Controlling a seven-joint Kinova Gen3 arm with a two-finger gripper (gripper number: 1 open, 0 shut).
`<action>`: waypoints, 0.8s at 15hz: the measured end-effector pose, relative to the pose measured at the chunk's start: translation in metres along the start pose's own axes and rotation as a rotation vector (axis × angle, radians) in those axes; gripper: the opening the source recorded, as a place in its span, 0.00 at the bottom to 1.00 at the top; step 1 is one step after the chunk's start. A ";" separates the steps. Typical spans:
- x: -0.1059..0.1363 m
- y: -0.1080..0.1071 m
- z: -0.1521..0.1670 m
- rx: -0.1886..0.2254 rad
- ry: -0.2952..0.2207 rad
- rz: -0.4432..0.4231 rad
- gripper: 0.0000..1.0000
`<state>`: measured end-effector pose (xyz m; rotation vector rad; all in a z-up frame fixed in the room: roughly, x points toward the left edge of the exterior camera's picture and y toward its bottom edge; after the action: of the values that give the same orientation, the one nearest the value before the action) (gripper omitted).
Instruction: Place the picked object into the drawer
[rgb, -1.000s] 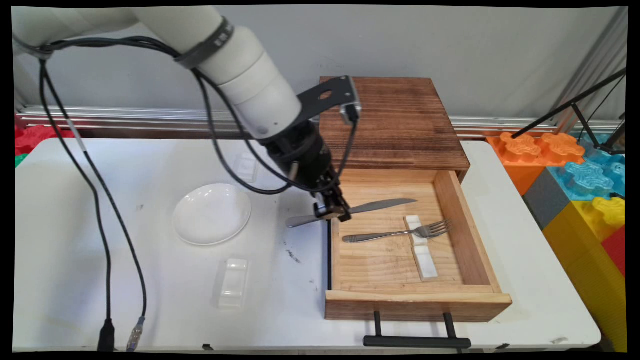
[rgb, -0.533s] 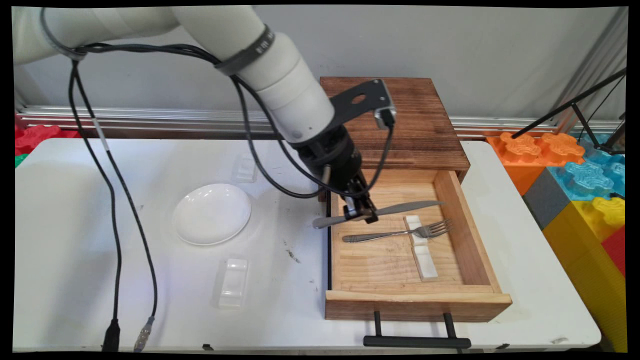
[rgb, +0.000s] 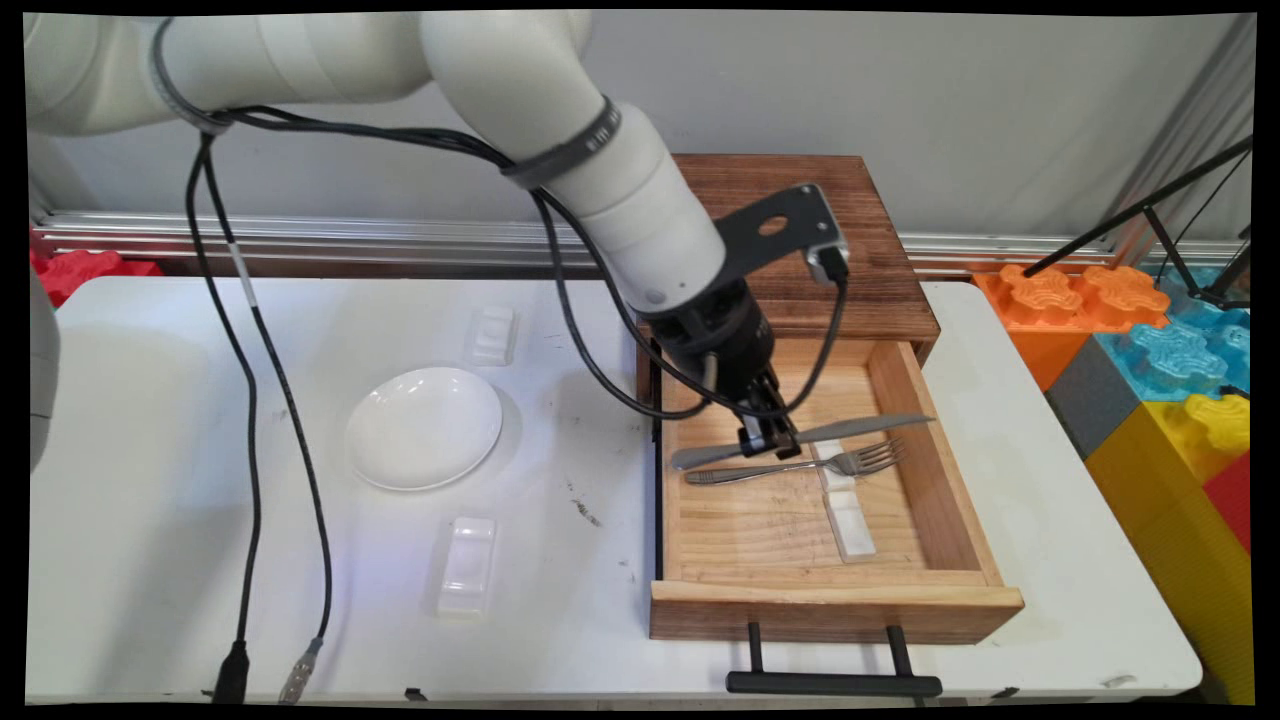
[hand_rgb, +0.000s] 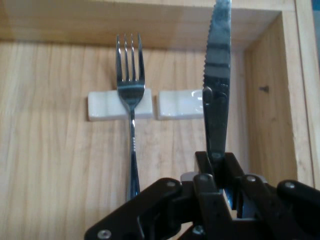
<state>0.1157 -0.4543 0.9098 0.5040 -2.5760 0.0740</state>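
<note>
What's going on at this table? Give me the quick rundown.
The white arm's black gripper is shut on a silver table knife, holding it level above the open light-wood drawer. Beneath it, a silver fork lies with its neck on a white ceramic cutlery rest; the knife hangs over the drawer by a second, empty rest next to it. On the white table to the left sit a round white plate and two more white rests.
</note>
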 end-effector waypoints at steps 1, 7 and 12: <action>0.002 0.001 0.006 0.001 0.004 -0.002 0.00; 0.003 0.008 0.041 0.004 0.016 -0.018 0.00; -0.002 0.011 0.060 0.005 0.013 -0.025 0.00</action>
<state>0.0847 -0.4519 0.8567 0.5363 -2.5567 0.0743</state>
